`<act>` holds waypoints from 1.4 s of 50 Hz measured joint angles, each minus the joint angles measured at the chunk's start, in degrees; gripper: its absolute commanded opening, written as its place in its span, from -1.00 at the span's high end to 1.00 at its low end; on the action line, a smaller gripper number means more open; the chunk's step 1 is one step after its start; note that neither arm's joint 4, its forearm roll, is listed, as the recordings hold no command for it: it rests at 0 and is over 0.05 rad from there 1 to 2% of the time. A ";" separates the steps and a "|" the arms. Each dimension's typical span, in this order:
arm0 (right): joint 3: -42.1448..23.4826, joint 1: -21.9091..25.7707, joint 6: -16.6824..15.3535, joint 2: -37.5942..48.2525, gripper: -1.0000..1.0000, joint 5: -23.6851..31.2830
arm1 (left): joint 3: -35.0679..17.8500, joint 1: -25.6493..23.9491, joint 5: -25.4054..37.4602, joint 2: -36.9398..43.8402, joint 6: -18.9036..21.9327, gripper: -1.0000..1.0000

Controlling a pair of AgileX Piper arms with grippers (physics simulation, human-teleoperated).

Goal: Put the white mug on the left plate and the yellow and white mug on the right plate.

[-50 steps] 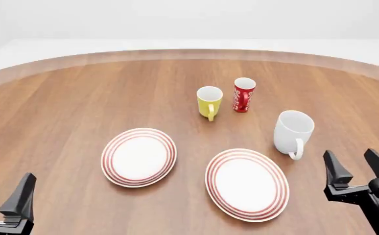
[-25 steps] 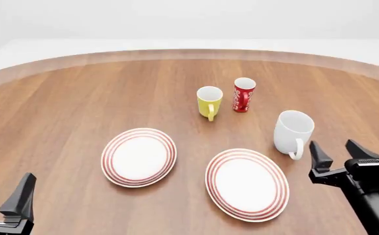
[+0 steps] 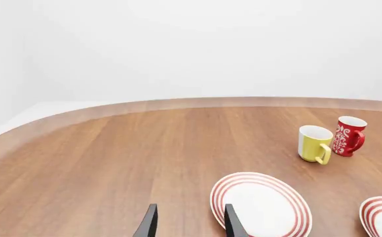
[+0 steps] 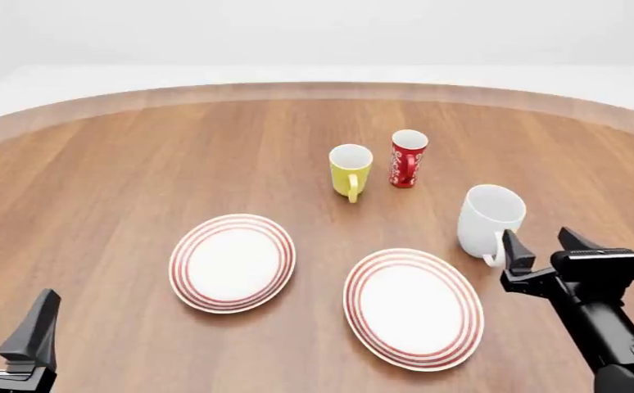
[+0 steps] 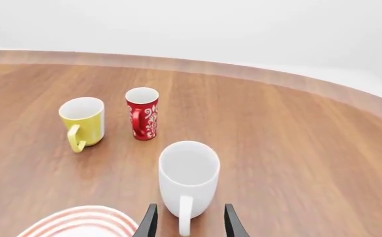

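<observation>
The white mug point(image 4: 490, 219) stands upright at the right, its handle facing the near side. My right gripper point(image 4: 541, 248) is open just near-right of it; in the right wrist view the mug point(image 5: 188, 177) and its handle sit between the fingers point(image 5: 229, 223), untouched. The yellow and white mug point(image 4: 350, 170) stands further back at centre. The left plate point(image 4: 233, 262) and right plate point(image 4: 414, 307) lie bare in front. My left gripper point(image 4: 9, 309) is open and empty at the near left corner, far from the mugs.
A slim red cup with white markings point(image 4: 408, 158) stands right beside the yellow mug, on its right. The round wooden table's far rim point(image 4: 317, 90) curves behind them. The left plate's rim point(image 3: 260, 205) lies just beyond my left fingers.
My right gripper has moved left and forward, closing in on the white mug's handle. The left arm, the mugs and the plates have not moved.
</observation>
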 measured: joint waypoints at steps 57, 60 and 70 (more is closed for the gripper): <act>-8.55 0.64 1.48 22.28 1.00 -6.06 | 0.00 0.00 0.00 0.00 0.00 -1.00; -8.44 0.49 1.55 22.11 1.00 -6.02 | 0.00 0.00 0.00 0.00 0.00 -1.00; -7.63 0.56 1.89 19.74 1.00 -5.28 | 0.00 0.00 0.00 0.00 0.00 -1.00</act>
